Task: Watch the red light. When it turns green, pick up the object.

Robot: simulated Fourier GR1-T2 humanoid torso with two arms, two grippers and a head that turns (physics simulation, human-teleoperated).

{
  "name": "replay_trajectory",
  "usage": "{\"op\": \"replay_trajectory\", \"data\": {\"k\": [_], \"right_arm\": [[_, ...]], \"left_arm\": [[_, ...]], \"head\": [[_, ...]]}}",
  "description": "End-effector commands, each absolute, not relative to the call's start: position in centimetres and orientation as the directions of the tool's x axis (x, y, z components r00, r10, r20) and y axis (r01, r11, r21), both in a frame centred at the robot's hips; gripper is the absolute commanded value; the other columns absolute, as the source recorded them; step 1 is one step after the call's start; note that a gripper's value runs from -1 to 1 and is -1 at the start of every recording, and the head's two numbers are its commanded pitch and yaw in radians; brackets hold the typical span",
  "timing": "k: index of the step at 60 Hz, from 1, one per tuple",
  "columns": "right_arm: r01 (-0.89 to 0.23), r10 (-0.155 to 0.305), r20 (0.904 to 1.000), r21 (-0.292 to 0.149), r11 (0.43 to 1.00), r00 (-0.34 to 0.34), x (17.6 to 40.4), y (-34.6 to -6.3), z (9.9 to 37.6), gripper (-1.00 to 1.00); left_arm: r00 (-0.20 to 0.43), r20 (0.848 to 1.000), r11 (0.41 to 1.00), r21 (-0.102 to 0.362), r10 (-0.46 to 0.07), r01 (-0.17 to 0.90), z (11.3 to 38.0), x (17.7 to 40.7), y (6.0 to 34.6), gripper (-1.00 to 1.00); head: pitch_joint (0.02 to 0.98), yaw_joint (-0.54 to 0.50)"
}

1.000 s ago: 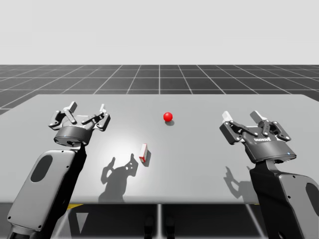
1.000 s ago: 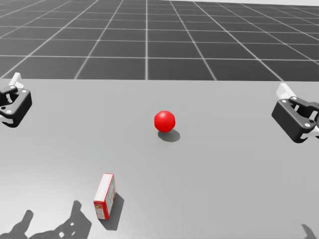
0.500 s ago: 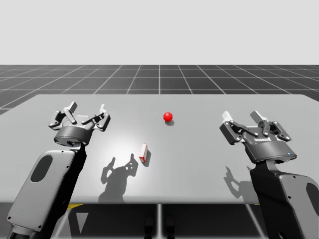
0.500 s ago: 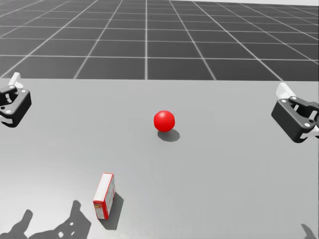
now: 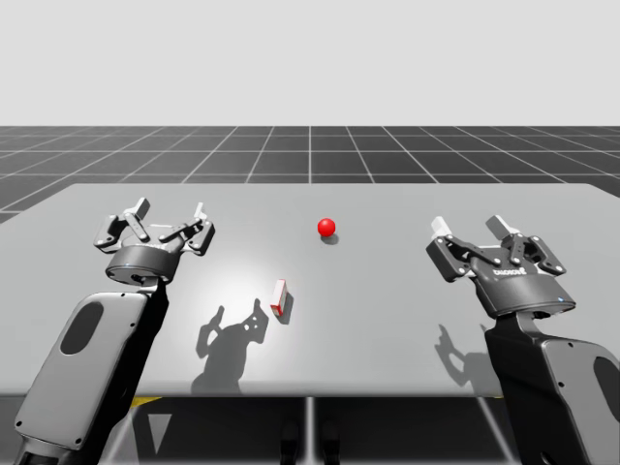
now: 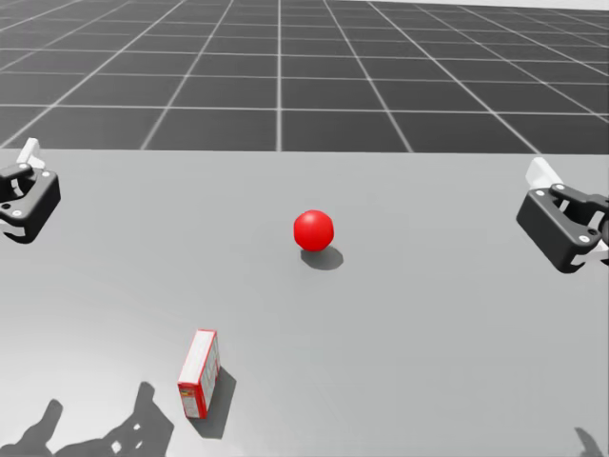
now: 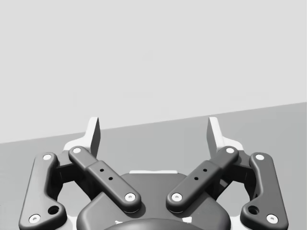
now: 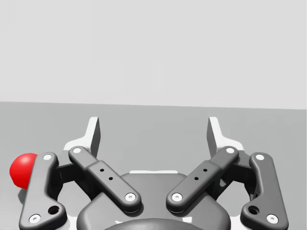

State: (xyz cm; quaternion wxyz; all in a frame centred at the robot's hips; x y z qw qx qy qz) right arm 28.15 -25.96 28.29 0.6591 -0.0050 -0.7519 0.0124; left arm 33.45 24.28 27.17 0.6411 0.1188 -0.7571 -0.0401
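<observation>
Light [image 6: 313, 229] red: wait. Box [image 6: 200, 373] near-left on tabletop [image 6: 457, 362]: thin, stiff card, likely light, tippy; pinch across broad faces. Left pincer [image 5: 170, 211], right pincer [image 5: 470, 227] both released.

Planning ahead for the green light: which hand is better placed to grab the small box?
Left. The red-and-white box stands nearer my open left hand than my right hand. The light is red, so wait.

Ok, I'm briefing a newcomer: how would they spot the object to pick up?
On the grey table, look left of centre, towards the near edge. A red and white box stands there, flat-sided, unlike the round red ball further back.
</observation>
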Motion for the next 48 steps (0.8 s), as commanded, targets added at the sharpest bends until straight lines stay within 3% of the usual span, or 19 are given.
{"op": "replay_trajectory", "data": {"k": [1, 48], "right_arm": [[-0.01, 0.021, 0.9913, -0.023, 1.0, -0.13, 28.13, -25.94, 28.3, -1.0], [-0.012, 0.018, 0.9916, -0.019, 1.0, -0.128, 28.14, -25.99, 28.33, -1.0]], "left_arm": [[-0.15, 0.96, 0.967, 0.219, -0.237, -0.131, 27.14, 33.49, 24.26, -1.0], [-0.149, 0.96, 0.967, 0.219, -0.238, -0.13, 27.14, 33.46, 24.22, -1.0]], "head": [[0.61, -0.06], [0.617, -0.06]]}}
